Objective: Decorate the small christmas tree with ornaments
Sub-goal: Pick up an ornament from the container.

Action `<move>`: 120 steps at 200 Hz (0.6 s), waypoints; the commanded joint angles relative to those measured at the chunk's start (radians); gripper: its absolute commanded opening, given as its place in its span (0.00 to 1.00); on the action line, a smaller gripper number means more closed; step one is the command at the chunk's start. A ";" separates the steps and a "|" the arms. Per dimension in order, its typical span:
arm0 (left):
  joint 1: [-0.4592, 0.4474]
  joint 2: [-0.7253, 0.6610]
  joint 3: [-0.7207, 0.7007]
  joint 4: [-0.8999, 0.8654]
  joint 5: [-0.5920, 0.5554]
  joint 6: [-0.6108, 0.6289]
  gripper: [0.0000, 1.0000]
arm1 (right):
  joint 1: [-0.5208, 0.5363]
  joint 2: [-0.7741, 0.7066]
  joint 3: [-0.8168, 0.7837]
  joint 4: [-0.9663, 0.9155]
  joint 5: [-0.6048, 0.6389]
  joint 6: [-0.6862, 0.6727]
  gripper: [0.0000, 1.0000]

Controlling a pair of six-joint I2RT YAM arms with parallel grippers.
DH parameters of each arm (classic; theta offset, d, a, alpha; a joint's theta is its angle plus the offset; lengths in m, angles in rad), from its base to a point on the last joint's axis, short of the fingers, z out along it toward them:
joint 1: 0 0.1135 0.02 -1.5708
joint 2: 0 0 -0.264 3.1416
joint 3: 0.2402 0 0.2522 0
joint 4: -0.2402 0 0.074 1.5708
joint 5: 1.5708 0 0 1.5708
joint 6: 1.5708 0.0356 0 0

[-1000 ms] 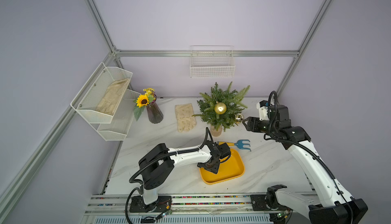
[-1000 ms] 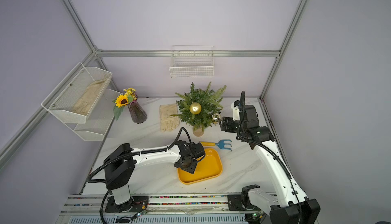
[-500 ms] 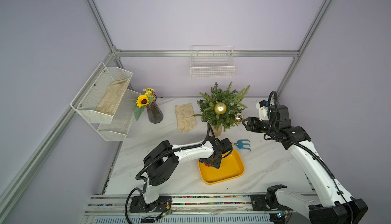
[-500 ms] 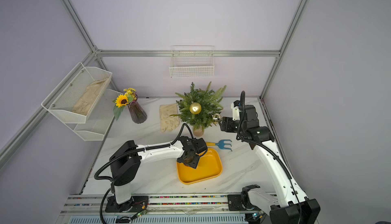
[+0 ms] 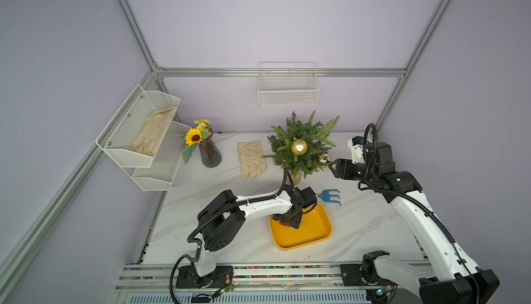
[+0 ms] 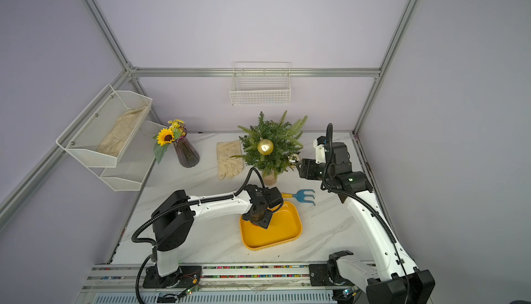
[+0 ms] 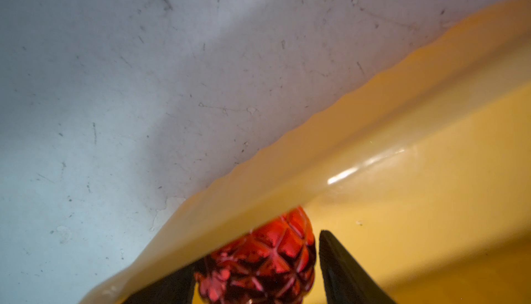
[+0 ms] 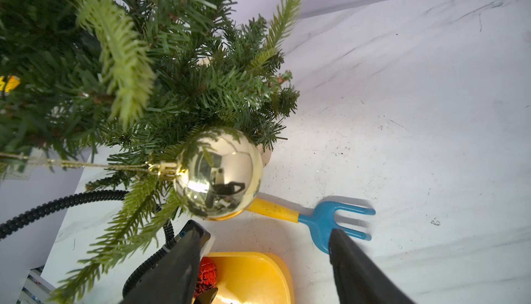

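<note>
The small christmas tree (image 5: 309, 133) (image 6: 275, 133) stands at the back of the table. A matte gold ornament (image 5: 299, 146) (image 6: 265, 146) hangs on its front. A shiny gold ornament (image 5: 324, 160) (image 6: 293, 159) (image 8: 218, 173) hangs by its loop on the right side. My right gripper (image 5: 333, 167) (image 8: 265, 228) is open and empty just beside it. The red faceted ornament (image 7: 264, 259) (image 8: 207, 273) lies against the left wall of the yellow tray (image 5: 313, 230) (image 7: 431, 202). My left gripper (image 5: 290, 222) (image 7: 255, 259) is open, pointing down with a finger on each side of that ornament.
A blue hand rake (image 5: 329, 196) (image 8: 330, 219) with a yellow handle lies between tray and tree. A cream glove (image 5: 251, 159) and a sunflower vase (image 5: 209, 153) sit left of the tree. A two-tier mesh shelf (image 5: 138, 133) hangs on the left wall, a wire basket (image 5: 288, 87) on the back wall.
My left arm has reached a little farther over the tray's left end, with its gripper staying low in the tray. The right arm has not moved.
</note>
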 commanded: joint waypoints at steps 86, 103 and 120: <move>0.002 -0.025 0.058 0.000 -0.001 0.019 0.60 | -0.006 -0.014 0.000 0.037 -0.005 -0.018 0.73; 0.002 -0.053 0.059 -0.008 -0.007 0.018 0.60 | -0.007 -0.012 0.000 0.036 -0.006 -0.018 0.73; 0.002 -0.089 0.058 -0.018 -0.018 0.018 0.60 | -0.007 -0.013 0.000 0.035 -0.005 -0.018 0.74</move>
